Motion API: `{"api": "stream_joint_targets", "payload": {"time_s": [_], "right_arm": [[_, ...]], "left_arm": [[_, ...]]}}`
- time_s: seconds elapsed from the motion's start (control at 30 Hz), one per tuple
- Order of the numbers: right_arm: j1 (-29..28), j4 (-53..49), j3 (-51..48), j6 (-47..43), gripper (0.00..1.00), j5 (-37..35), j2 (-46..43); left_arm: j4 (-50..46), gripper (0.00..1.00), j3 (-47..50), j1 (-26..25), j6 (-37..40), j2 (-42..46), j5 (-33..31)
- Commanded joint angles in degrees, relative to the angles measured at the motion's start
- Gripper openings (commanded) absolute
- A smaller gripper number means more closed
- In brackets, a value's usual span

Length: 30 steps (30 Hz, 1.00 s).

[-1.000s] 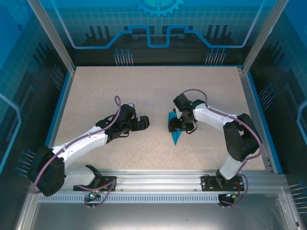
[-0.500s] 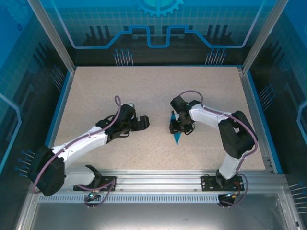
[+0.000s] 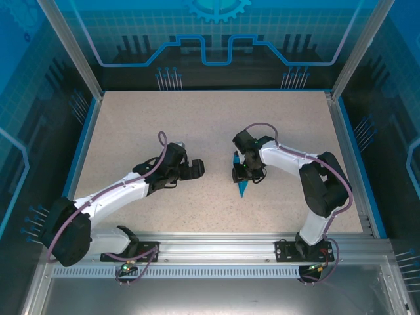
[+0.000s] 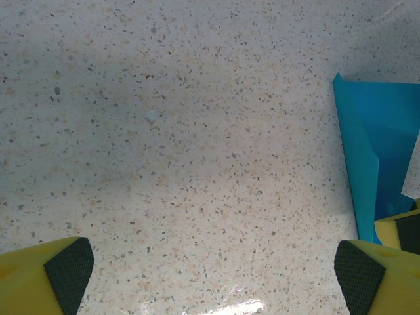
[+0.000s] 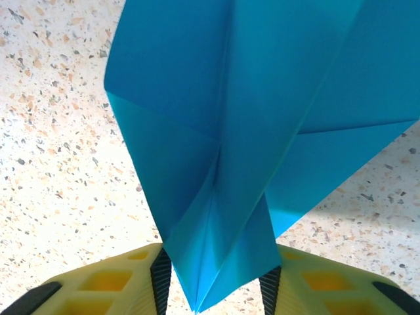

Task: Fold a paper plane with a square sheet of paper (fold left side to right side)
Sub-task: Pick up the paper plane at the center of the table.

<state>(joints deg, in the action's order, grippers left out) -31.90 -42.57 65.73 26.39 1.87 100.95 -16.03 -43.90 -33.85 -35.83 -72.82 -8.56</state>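
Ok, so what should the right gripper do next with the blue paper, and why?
Probably close the right gripper a little more. The paper plane sits between its pads, touching both, but the folded layers there bulge apart rather than lying flat. The left gripper hangs open over the table beside the paper, so it isn't helping pinch.

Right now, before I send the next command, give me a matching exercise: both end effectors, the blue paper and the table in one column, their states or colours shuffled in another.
Things:
1. left end effector
2. right end effector
3. paper plane
4. table

States:
A. speckled beige
B. wide open, gripping nothing
C. bright blue, creased, tapering to a point
D. partly open, closing on folded paper

Pairs: 1-B, 2-D, 3-C, 4-A
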Motion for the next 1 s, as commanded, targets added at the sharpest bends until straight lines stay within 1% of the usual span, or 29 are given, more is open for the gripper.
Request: {"api": "stream_joint_targets", "payload": {"time_s": [0.0, 0.23, 0.57, 0.67, 0.77, 0.87, 0.97], "right_arm": [[-0.7, -1.5, 1.0, -0.5, 0.39, -0.5, -0.1], [-0.7, -0.3, 0.7, -0.4, 0.31, -0.1, 1.4], [-0.6, 1.8, 1.4, 0.8, 0.25, -0.7, 6.0], [-0.6, 2.0, 1.8, 1.1, 0.19, -0.9, 6.4], [0.1, 0.2, 4.0, 1.0, 0.13, -2.1, 5.6], [1.8, -2.6, 8.1, 0.5, 0.11, -3.6, 5.4], [3.9, -5.6, 13.8, -0.1, 0.11, -5.9, 8.0]], "left_arm": [[-0.1, 0.98, 0.0, 0.2, 0.9, -0.4, 0.5], [-0.2, 0.98, -0.1, 0.2, 0.9, -0.4, 0.6], [-0.7, 0.98, -0.1, 0.2, 0.9, 0.1, 0.2], [-0.8, 0.99, 0.1, 0.2, 1.0, 0.3, 0.1], [-1.1, 0.98, 0.1, 0.2, 1.4, 0.7, -0.1], [-1.1, 0.98, 0.2, 0.3, 2.0, 1.6, -0.4], [-0.4, 0.98, 1.3, 0.2, 2.8, 3.4, -0.6]]}}
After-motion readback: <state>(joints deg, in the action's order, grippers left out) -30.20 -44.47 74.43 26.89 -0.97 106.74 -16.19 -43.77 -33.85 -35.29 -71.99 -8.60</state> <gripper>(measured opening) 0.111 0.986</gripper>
